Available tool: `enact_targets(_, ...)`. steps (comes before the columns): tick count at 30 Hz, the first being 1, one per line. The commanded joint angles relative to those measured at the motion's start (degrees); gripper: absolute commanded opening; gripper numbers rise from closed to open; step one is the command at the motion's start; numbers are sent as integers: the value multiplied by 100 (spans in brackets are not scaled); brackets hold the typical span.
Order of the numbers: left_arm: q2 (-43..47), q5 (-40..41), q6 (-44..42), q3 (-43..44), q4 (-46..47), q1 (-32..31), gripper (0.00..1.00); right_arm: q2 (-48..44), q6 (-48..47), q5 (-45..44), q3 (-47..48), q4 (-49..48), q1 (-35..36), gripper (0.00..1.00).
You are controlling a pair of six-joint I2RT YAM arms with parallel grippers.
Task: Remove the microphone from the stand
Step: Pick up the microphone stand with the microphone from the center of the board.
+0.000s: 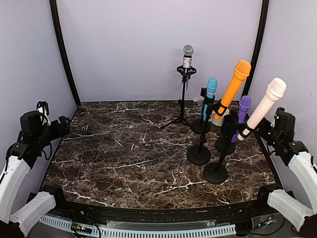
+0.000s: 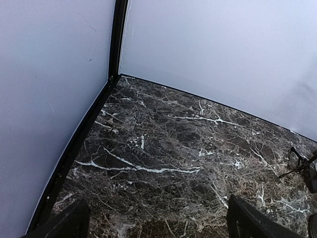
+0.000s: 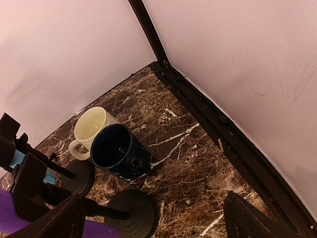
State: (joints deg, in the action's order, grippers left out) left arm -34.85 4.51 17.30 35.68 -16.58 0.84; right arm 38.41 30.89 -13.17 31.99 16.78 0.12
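released and empty, the left pincer (image 1: 62,126) and right pincer (image 1: 270,130) flank the dark marble bench (image 1: 124,163); the cream plastic microphone (image 1: 267,101), held aslant by its black stand clip (image 1: 245,130), is nearest the right.

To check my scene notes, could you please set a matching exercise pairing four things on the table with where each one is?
Things:
1. orange microphone
2. silver-headed microphone
3. cream microphone
4. dark blue mug

Places:
A. on the tripod stand at the back
B. beside the cream mug
C. farthest right of the microphones
D. between the teal microphone and the purple microphone

Pairs: 1-D, 2-A, 3-C, 4-B.
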Motion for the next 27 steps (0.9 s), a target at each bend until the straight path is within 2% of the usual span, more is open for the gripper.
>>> enact_targets(1,-77,76,113,197,-101,-29,99,8,89,-108,74,-219,40,99)
enact_targets(7,82,38,202,161,-55,-31,99,-8,111,-91,67,-236,41,99)
enact_targets(12,246,-312,-107,-5,154,-31,99,-26,144,-62,-4,-305,46,98)
enact_targets(22,133,-2374,-17,-88,296,-40,93,56,69,173,182,-157,42,98)
enact_targets(27,-46,-2621,-16,237,665,-798,92,11,22,657,84,-503,45,98)
